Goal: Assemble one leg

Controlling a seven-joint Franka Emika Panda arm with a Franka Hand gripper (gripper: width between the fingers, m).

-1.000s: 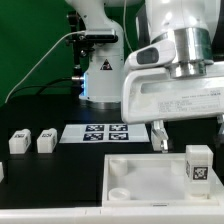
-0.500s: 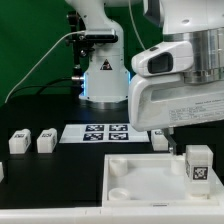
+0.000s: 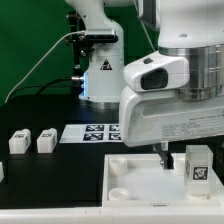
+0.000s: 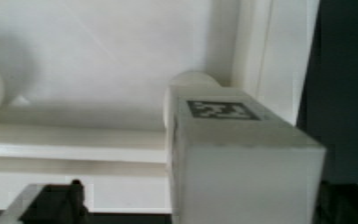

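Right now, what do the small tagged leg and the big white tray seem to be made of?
The leg: apparently hard white plastic, matte; even colour, crisp straight edges, no grain. Its tag looks like a printed black-and-white sticker, though that is unsure. The tray: likely the same white plastic, smooth with a soft sheen; rounded, moulded-looking socket edges. Moulded or printed cannot be told.

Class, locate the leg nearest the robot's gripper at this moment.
The leg stands upright at the exterior view's right, on the right-hand part of the white tray; the marker board lies behind it, to the left.
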